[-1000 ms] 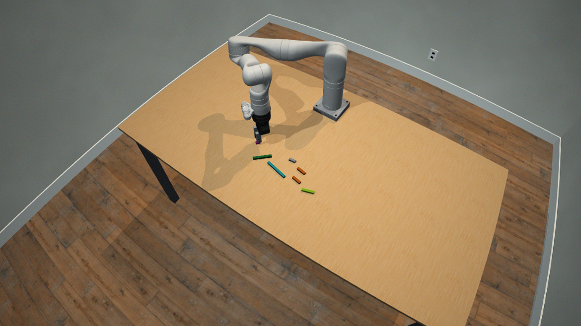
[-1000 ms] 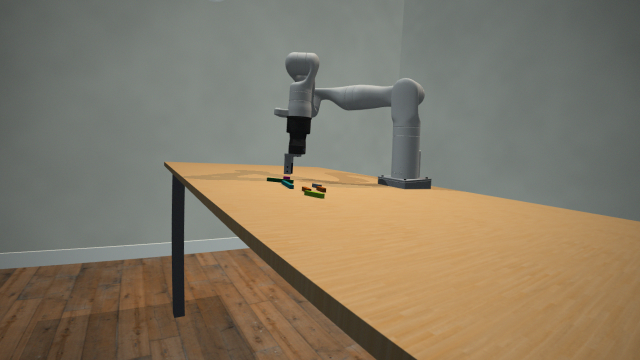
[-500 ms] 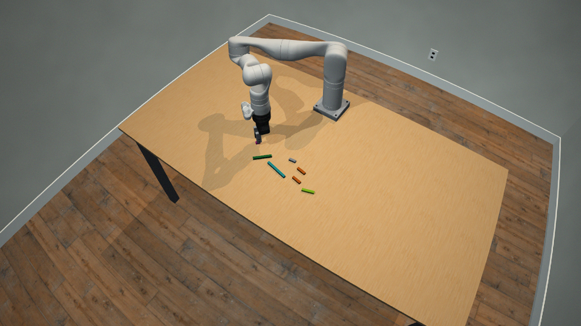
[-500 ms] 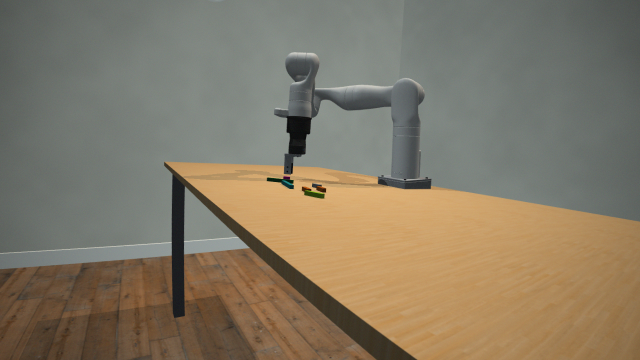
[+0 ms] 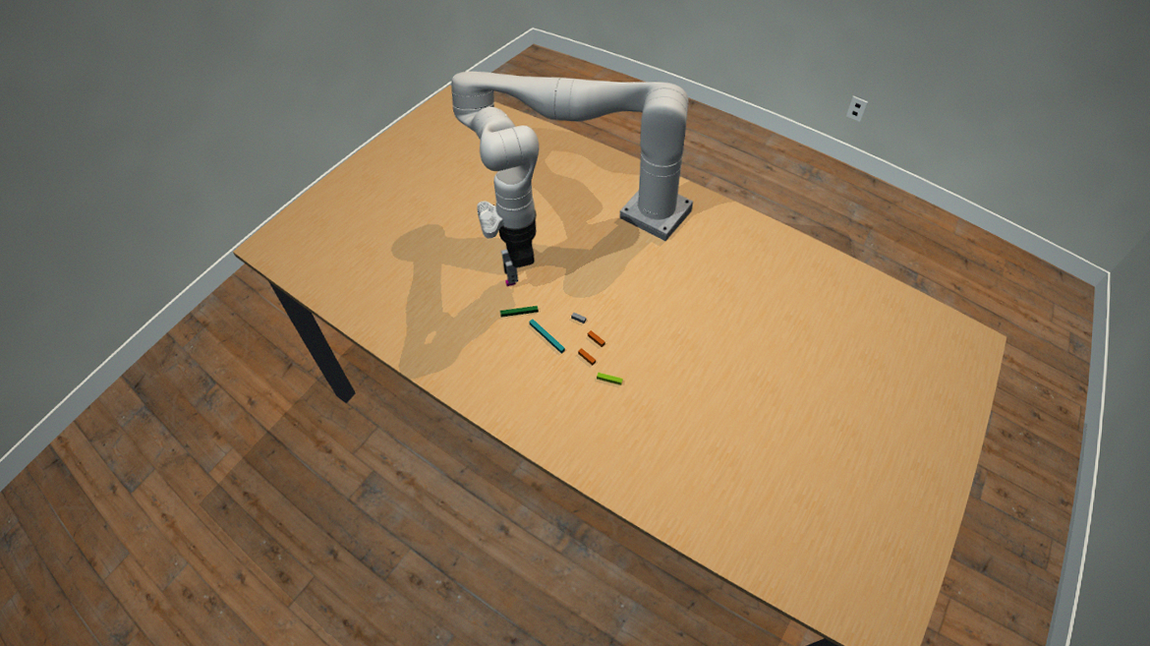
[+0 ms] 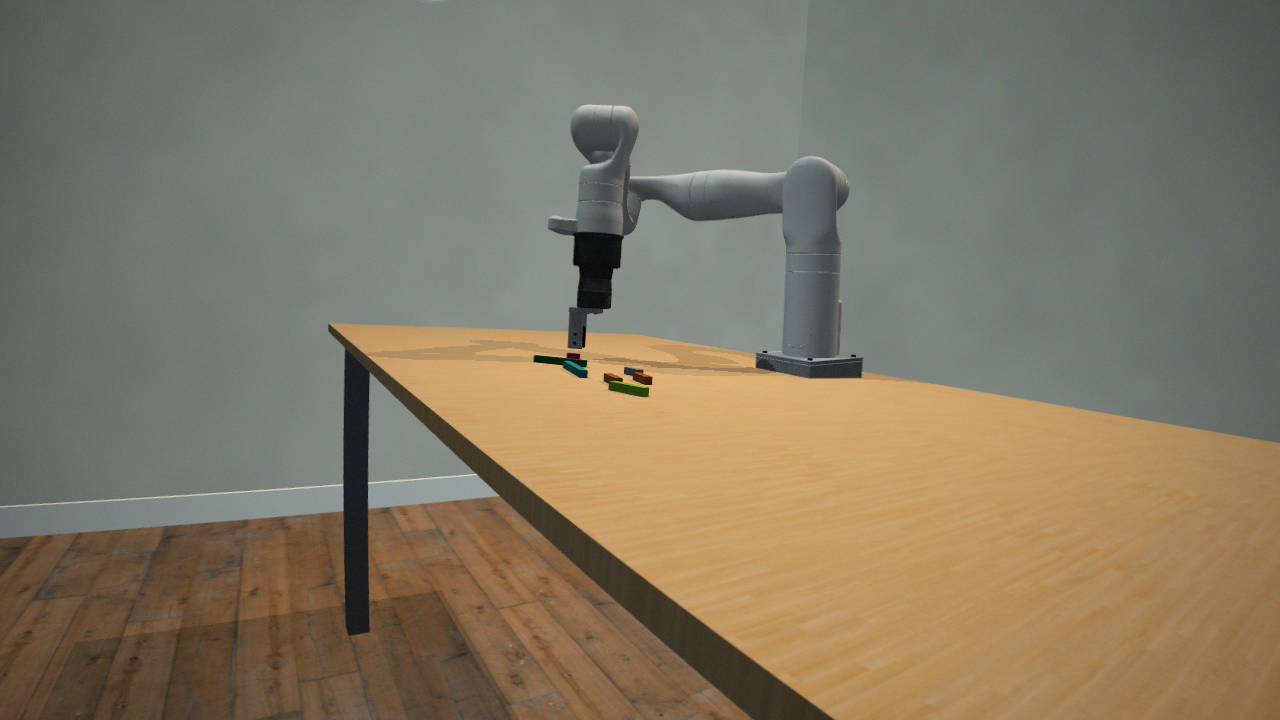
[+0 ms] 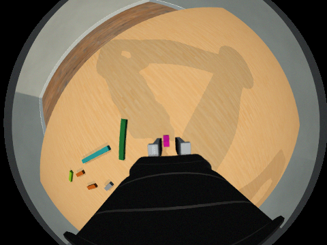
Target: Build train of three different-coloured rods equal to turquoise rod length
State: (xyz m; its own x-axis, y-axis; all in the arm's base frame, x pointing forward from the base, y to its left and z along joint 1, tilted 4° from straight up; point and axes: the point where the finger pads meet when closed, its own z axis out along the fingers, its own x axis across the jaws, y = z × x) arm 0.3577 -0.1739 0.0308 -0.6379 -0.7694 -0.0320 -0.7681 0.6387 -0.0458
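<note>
Tool (image 7: 167,146) hangs point-down over the short magenta rod (image 7: 166,141), fingers parted to either side of it and nothing gripped; in the side view the tips sit just above the rod, not yet around it.

From my station I count the other rods near the middle of the overhead view: dark green rod (image 5: 519,310), turquoise rod (image 5: 547,335), small grey rod (image 5: 577,316), two orange rods (image 5: 596,338) (image 5: 586,356) and a lime rod (image 5: 609,377). All lie flat on the tabletop (image 5: 736,347), apart from one another, none lined up yet. I judge the intended train to be magenta, grey and lime, so the job is at its first pick.

Risks noted:
- The magenta rod is short. If the fingers come down off-centre, one tip may land on it and tip or flick it away.
- The dark green rod lies near the magenta one; a low sideways carry could sweep it or the turquoise rod.
- The grey and orange rods sit close together. Building the line there could leave an orange rod too near the train.
- Releasing from height would let the rod bounce out of line.
</note>
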